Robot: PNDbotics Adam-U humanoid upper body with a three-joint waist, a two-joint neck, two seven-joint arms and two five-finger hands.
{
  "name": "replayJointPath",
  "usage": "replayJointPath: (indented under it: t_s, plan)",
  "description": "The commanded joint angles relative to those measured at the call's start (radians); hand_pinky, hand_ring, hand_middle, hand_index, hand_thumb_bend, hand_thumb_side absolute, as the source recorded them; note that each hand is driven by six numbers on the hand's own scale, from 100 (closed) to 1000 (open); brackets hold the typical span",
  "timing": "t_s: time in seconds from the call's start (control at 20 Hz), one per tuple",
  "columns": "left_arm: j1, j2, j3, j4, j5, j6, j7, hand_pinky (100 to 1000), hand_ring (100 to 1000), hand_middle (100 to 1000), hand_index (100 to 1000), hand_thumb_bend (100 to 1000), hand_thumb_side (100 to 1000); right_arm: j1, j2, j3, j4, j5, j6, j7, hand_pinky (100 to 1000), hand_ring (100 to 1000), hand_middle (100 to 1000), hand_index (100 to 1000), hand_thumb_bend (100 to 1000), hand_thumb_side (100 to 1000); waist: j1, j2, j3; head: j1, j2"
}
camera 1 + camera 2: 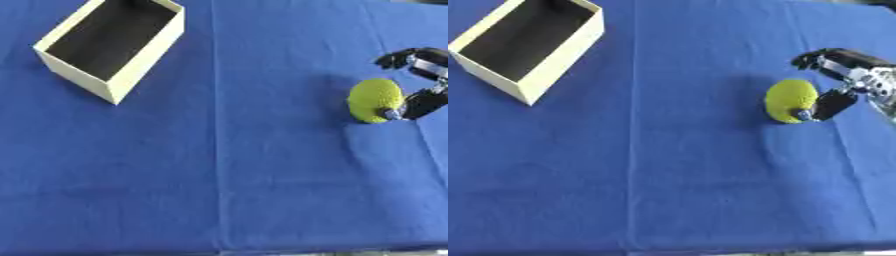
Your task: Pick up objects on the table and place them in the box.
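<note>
The fruit [790, 101], a bumpy yellow-green lump, sat on the blue cloth [219, 165] over at the right side, about mid-depth, standing a bit wider than tall with its long axis running left-to-right. The right hand [846, 80] was right up against it from the right: the thumb [831, 105] touched its near-right flank, while the fingers [820, 57] curled out past its far-right side but looked just apart from the skin, so I'd call the hand spread around it, not clamped yet. So the fruit lay directly left of the palm, inside that gap. No left hand showed anywhere. The box [144, 52] sat well apart at the far left, open top, looking empty, so the carry would have to run leftward and away across the whole cloth.
</note>
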Motion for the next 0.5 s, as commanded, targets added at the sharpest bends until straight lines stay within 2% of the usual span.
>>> replayJointPath:
  t_s: [0.05,0.1,0.25,0.4,0.5]
  plan:
    - [-0.007,0.018,0.015,-0.014,0.003,-0.002,0.006,783,626,653,672,436,330,-0.01,-0.021,-0.002,0.007,-0.006,-0.011,0.012,887,904,752,875,420,100,0.005,-0.013,0.002,-0.004,-0.012]
    - [-0.007,0.017,0.016,-0.014,0.003,-0.002,0.006,783,625,653,671,434,330,-0.01,-0.019,-0.002,0.007,-0.007,-0.012,0.008,870,882,701,832,381,100,0.005,-0.012,0.002,-0.004,-0.012]
    - [-0.007,0.017,0.017,-0.014,0.004,0.0,0.007,783,624,652,670,431,330,-0.006,-0.013,-0.006,0.003,-0.013,-0.007,-0.02,829,835,631,777,340,100,0.004,-0.011,0.0,-0.003,-0.011]
    - [-0.008,0.016,0.017,-0.014,0.005,0.001,0.008,783,624,651,669,429,330,-0.002,-0.007,-0.007,-0.001,-0.034,0.006,-0.072,804,803,624,768,275,100,0.004,-0.012,-0.002,-0.003,-0.01]
    - [-0.009,0.016,0.017,-0.014,0.006,0.001,0.008,783,623,651,668,427,330,0.001,-0.006,-0.001,-0.003,-0.048,0.014,-0.092,789,773,627,767,184,151,0.003,-0.013,-0.003,-0.003,-0.009]
